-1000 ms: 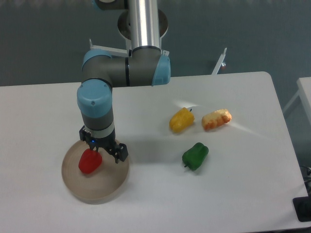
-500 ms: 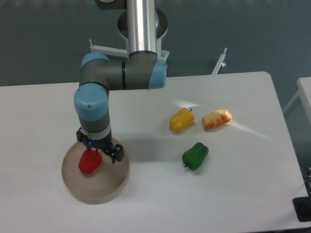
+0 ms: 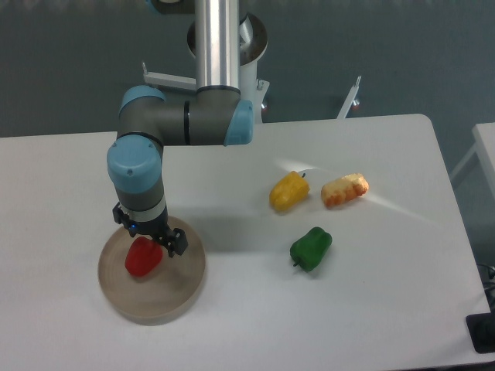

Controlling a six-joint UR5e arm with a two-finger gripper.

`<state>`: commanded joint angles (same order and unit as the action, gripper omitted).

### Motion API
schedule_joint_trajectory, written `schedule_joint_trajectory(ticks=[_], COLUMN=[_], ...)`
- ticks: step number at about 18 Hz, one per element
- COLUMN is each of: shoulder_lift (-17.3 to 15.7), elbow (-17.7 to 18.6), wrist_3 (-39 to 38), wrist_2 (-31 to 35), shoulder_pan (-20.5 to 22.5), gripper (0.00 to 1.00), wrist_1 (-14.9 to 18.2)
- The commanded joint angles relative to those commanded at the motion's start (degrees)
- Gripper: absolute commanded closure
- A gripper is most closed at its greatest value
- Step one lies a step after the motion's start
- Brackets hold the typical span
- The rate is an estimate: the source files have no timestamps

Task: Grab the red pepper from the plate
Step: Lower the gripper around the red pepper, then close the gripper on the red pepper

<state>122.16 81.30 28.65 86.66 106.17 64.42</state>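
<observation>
Reaching step: the hand [image 3: 148, 238], fingers apart, hangs over the red pepper [image 3: 143, 257] on the plate [image 3: 182, 290]; next, lower and clamp.

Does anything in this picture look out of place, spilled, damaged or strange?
Nothing stands out. The red pepper lies on the plate under the end effector. The yellow pepper, green pepper and an orange-white item lie apart on the table, unspilled.
</observation>
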Motion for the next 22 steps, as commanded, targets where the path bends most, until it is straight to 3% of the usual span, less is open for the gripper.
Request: schedule_joint_trajectory(ticks=[5,22], shoulder_lift=[0.71,2.12], elbow=[0.09,-0.44], wrist_3=[-0.26,-1.32], wrist_2=[0.17,0.18], shoulder_pan=[-0.44,-1.14], gripper=[0.00,0.00], wrist_1=[-1.58,-1.67])
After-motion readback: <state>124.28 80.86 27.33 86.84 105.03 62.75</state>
